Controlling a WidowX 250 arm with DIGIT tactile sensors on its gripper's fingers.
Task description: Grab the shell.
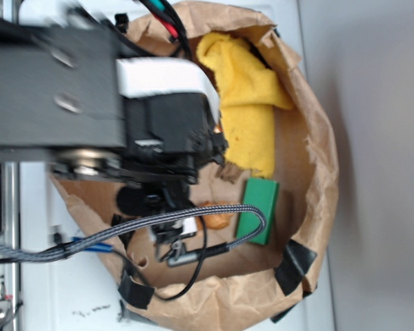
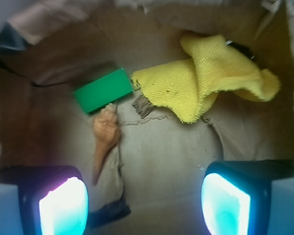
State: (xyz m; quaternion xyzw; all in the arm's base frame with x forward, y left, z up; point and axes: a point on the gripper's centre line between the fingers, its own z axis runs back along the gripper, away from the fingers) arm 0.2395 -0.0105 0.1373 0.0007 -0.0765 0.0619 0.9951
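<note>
Lying on the brown paper floor of the bag [image 2: 176, 161], the shell [image 2: 105, 139] has its long axis running nearly straight toward the wrist camera. In the wrist view its ribbed, bulbous end touches the near edge of the green block [image 2: 103, 90], and its thin point reaches down toward the left finger [image 2: 63, 205] of the claw [image 2: 144, 203]. The claw stands wide open, holding nothing, with the shell's tip just beyond the left finger rather than between the two. The yellow cloth [image 2: 210, 78] is bunched to the right of the block, apart from the shell. Bare paper lies to the shell's right, while the bag's crumpled wall [image 2: 19, 98] rises on the left.
</note>
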